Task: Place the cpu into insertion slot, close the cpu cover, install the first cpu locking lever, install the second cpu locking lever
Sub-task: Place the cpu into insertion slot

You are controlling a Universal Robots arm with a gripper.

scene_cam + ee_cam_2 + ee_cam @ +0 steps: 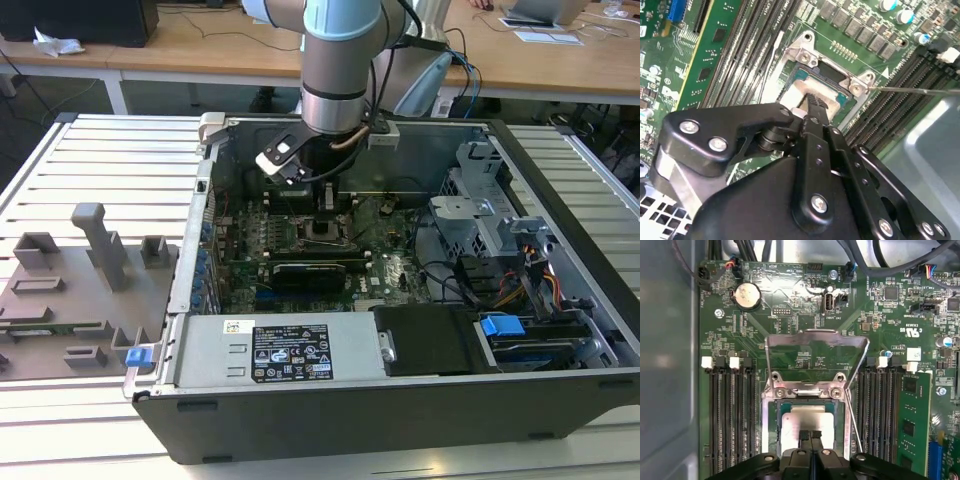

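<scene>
In the middle of the green board (790, 295), between the two banks of black memory slots (730, 420), the cpu (807, 421) lies flat in the insertion slot (769, 430), and the cpu cover (816, 335) stands open beyond it. The gripper (810, 436) hangs right over the chip's metal top, fingers pressed together with nothing between them. The chip looks light, stiff, smooth and probably delicate underneath, so its opposite edges seem the place to hold

cpu (796, 421) silver-grey | cpu cover (816, 333) silver | motherboard (790, 305) green | pincer (810, 435) black
</scene>
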